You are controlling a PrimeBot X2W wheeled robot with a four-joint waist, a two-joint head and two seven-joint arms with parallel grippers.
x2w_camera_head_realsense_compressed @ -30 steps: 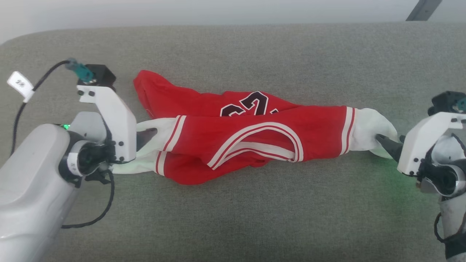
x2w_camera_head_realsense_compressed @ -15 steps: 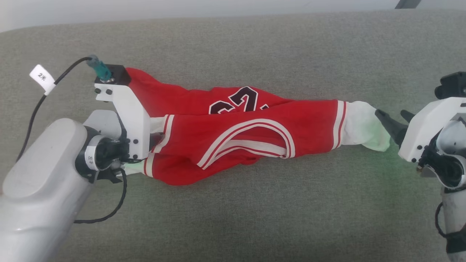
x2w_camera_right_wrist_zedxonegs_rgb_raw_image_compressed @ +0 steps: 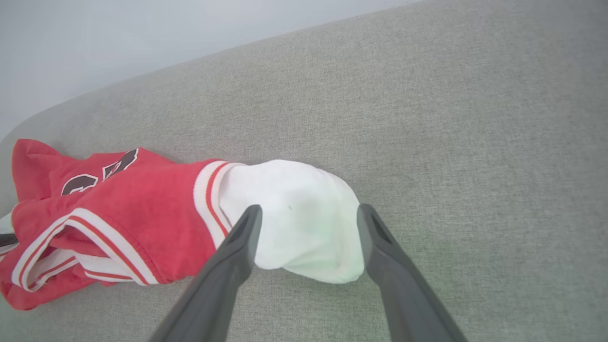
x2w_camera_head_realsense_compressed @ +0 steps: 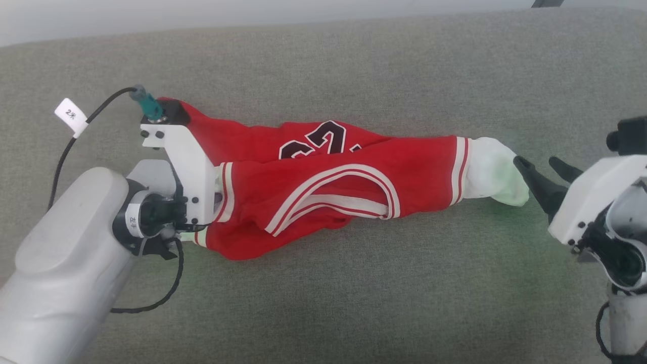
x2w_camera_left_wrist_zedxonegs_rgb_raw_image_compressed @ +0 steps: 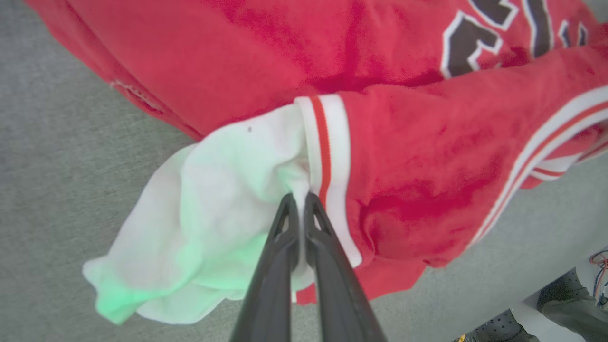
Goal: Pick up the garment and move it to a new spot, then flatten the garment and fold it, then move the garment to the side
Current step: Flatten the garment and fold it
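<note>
The left gripper (x2w_camera_left_wrist_zedxonegs_rgb_raw_image_compressed: pixel 298 197) had just clamped onto one white end of the garment (x2w_camera_head_realsense_compressed: pixel 323 197), bunched on the grey cushion (x2w_camera_head_realsense_compressed: pixel 354 303), while the right gripper (x2w_camera_right_wrist_zedxonegs_rgb_raw_image_compressed: pixel 308 210) gaped empty beside the other, so flattening looked unfinished.

**Fig. The robot's two arms, seen from the head and wrist cameras.**
Each pale grey forearm (x2w_camera_head_realsense_compressed: pixel 60 263) ends in a black wrist joint (x2w_camera_head_realsense_compressed: pixel 149 222) bearing a white angular bracket (x2w_camera_head_realsense_compressed: pixel 187 167) studded with dark screws. The left claw (x2w_camera_left_wrist_zedxonegs_rgb_raw_image_compressed: pixel 299 197) and right claw (x2w_camera_head_realsense_compressed: pixel 533 160) each have two long, dark, tapering fingers. A black cable (x2w_camera_head_realsense_compressed: pixel 61 159) with a white tag (x2w_camera_head_realsense_compressed: pixel 72 116) runs to a teal plug (x2w_camera_head_realsense_compressed: pixel 147 103) on the left arm's black camera block (x2w_camera_head_realsense_compressed: pixel 174 112).
</note>
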